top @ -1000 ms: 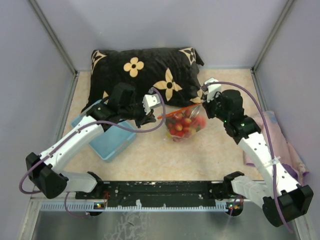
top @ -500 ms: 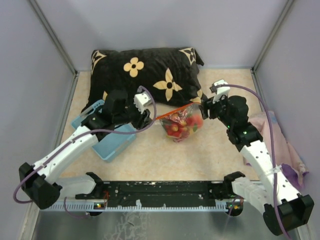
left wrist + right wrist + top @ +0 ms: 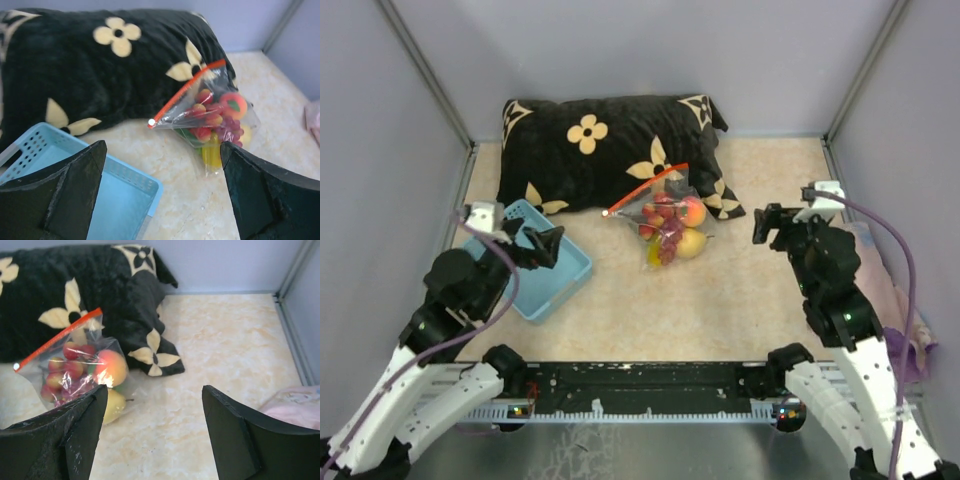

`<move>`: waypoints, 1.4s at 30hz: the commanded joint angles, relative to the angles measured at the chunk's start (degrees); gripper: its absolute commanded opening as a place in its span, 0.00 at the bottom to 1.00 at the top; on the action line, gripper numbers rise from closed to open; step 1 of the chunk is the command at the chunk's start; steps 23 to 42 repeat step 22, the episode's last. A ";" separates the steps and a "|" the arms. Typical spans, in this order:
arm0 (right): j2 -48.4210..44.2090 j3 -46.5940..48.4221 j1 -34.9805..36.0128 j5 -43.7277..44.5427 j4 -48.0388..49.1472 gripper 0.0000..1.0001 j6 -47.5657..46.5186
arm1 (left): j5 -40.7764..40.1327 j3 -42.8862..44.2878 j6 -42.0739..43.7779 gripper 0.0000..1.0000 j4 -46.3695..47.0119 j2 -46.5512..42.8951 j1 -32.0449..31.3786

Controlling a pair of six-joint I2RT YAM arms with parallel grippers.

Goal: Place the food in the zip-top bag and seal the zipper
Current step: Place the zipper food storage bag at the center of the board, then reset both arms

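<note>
The food (image 3: 672,224) sits inside the zip-top bag (image 3: 658,206), both arms' jaws stand spread and empty; next, probably, verify the zipper (image 3: 647,190) is fully pressed shut.

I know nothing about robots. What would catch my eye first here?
A clear zip-top bag of bright toy fruits lies mid-table, its red-orange zipper against a black pillow with tan flowers. A light blue basket sits left of it; the left tool and right tool stand open, away from the bag.
</note>
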 commanded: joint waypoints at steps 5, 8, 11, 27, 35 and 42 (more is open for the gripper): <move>-15.35 -2.95 -0.51 14.07 -3.64 0.77 3.78 | -16.61 -6.49 -6.56 1.00 -0.37 -16.35 0.21; -19.61 -4.76 -0.53 16.25 -5.62 0.77 4.15 | -17.27 -8.05 -7.01 1.00 -1.12 -19.66 0.21; -21.81 -5.90 -0.51 16.56 -7.48 0.77 4.65 | -17.84 -8.99 -7.47 1.00 -1.81 -21.60 0.16; -24.23 -8.04 -0.51 16.15 -8.00 0.78 5.75 | -18.73 -9.67 -7.60 1.00 -3.87 -22.68 0.21; -24.23 -8.04 -0.51 16.15 -8.00 0.78 5.75 | -18.73 -9.67 -7.60 1.00 -3.87 -22.68 0.21; -24.23 -8.04 -0.51 16.15 -8.00 0.78 5.75 | -18.73 -9.67 -7.60 1.00 -3.87 -22.68 0.21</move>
